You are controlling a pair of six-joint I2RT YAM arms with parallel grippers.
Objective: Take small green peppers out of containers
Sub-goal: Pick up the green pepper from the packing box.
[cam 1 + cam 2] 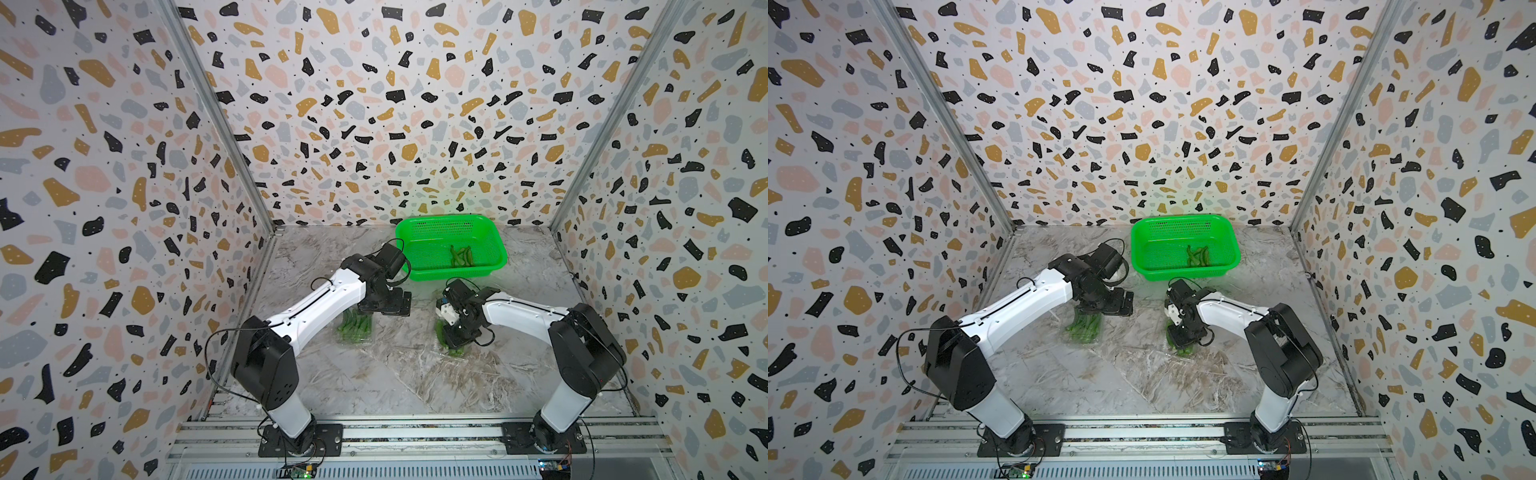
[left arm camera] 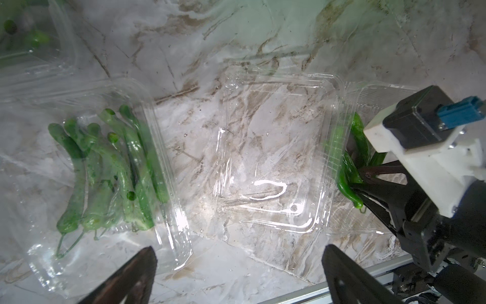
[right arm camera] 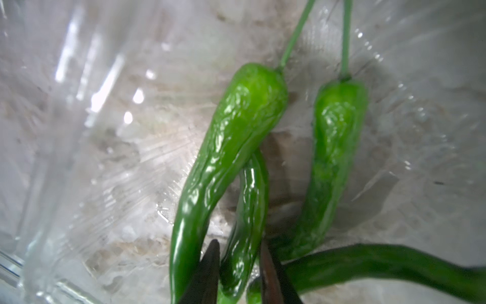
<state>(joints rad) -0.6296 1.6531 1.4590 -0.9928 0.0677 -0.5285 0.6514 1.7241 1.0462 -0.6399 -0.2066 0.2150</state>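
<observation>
The right claw (image 3: 239, 243) pinches a slim curved pepper (image 3: 249, 200) low in the open container (image 3: 79, 163). A fatter pepper (image 3: 231, 147) lies across it just ahead. Best to lift slowly and straight so that one slides off. The left claw (image 2: 240, 251) hangs spread, empty.

Both top views look down from high over the arm bases (image 1: 300, 439) toward the green basket (image 1: 451, 249). The left wrist camera looks down on containers (image 2: 263, 147) before the basket, sharing the right gripper (image 2: 361, 181) with them; the right wrist camera sits close on small green peppers (image 3: 231, 147).
</observation>
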